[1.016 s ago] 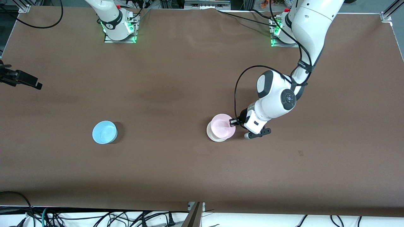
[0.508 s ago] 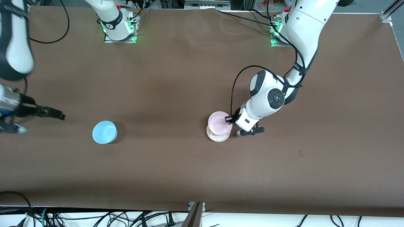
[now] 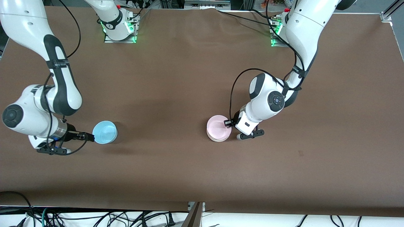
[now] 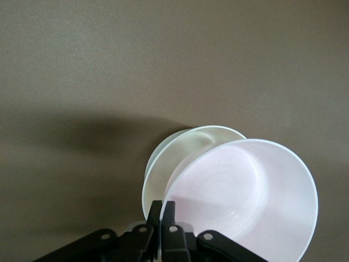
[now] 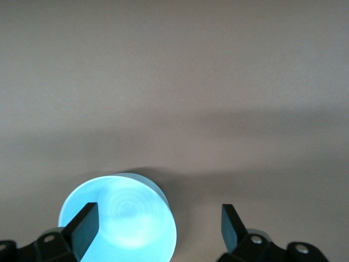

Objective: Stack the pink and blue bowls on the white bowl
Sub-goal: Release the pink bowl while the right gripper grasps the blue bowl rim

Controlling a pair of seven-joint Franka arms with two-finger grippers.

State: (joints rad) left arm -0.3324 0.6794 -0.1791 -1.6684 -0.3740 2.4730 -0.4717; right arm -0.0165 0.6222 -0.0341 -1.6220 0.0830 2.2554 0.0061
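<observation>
Pink bowl (image 3: 217, 127) clamped in left jaws.

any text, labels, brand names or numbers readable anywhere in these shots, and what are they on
None can be read.
Black band on the left arm: small white lettering, too small to read.
Black band on the right arm: small white lettering, too small to read.
Pink bowl, white bowl, blue bowl: plain, no print visible.
Brown table cover: no markings.

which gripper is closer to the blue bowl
Right. The right gripper is open right beside the blue bowl; the left gripper is shut on the pink bowl, toward the left arm's end.
</observation>
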